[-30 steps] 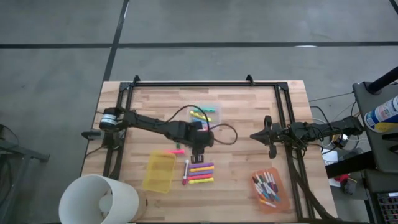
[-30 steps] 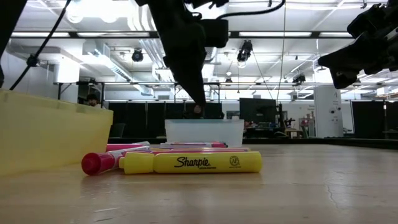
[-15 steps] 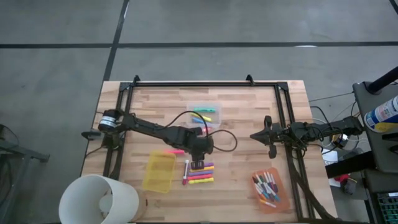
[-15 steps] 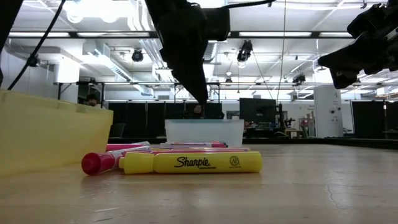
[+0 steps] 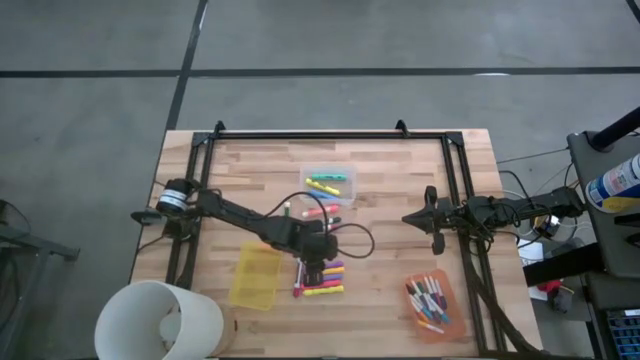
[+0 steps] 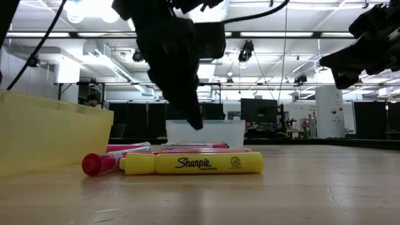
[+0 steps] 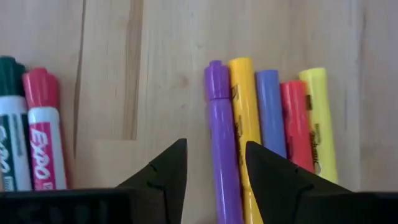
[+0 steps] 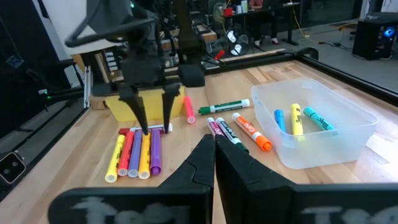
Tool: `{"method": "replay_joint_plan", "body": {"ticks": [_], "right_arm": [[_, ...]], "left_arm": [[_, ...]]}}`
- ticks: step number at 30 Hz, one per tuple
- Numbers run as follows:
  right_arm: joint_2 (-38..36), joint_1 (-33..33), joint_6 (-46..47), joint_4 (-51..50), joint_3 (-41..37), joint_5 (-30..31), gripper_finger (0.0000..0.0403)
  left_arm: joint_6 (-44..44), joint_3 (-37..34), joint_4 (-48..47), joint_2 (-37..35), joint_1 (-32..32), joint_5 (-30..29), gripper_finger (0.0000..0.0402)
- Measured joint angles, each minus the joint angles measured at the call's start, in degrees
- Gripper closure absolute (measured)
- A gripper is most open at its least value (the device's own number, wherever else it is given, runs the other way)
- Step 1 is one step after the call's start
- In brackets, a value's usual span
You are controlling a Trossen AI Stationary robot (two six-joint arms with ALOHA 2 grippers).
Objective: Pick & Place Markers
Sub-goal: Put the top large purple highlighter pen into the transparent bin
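Note:
A row of markers (image 5: 324, 281) lies side by side on the wooden table: purple (image 7: 219, 124), orange-yellow, blue, pink and yellow (image 6: 194, 164). My left gripper (image 7: 214, 171) hangs open just above the row's far end, pointing steeply down, with the purple marker's cap end below the gap between its fingers. The low view shows its fingertips (image 6: 195, 122) clear of the markers. More markers (image 5: 314, 212) lie loose near the clear bin. My right gripper (image 5: 408, 217) waits shut at the table's right side, above the table.
A yellow bin (image 5: 255, 275) stands left of the row. A clear bin (image 5: 330, 183) with several markers sits farther back. An orange bin (image 5: 432, 303) with markers is near the right front corner. A white bucket (image 5: 160, 320) stands at the left front corner.
My left gripper has moved toward the table's near edge and down, from beside the clear bin to just above the row of markers, tipping more steeply downward. It has stayed open. The loose markers near the clear bin now show behind it.

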Motion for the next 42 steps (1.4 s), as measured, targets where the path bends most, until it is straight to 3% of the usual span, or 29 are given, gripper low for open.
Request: {"method": "replay_joint_plan", "body": {"ticks": [18,27,31,37,42], "right_arm": [[0.0,0.0,0.01,0.0,0.0,-0.02,0.0394],[0.0,0.01,0.01,0.0,0.0,-0.02,0.0394],[0.0,0.0,0.0,0.0,0.0,-0.02,0.0394],[0.0,0.01,0.01,0.0,0.0,-0.01,0.0394],[0.0,0.01,-0.01,0.0,0.0,0.0,0.0394]], "left_arm": [[-3.7,-10.28,11.11,0.13,-0.96,-0.37,0.0245],[-4.33,-13.55,14.18,-0.07,-1.06,-4.35,0.0247],[-4.44,-12.95,14.24,-0.07,-1.04,-4.52,0.0274],[-2.81,-10.35,14.01,0.11,-0.92,-4.72,0.0352],[1.43,-5.76,9.15,0.11,-0.43,-4.47,0.0354]]}}
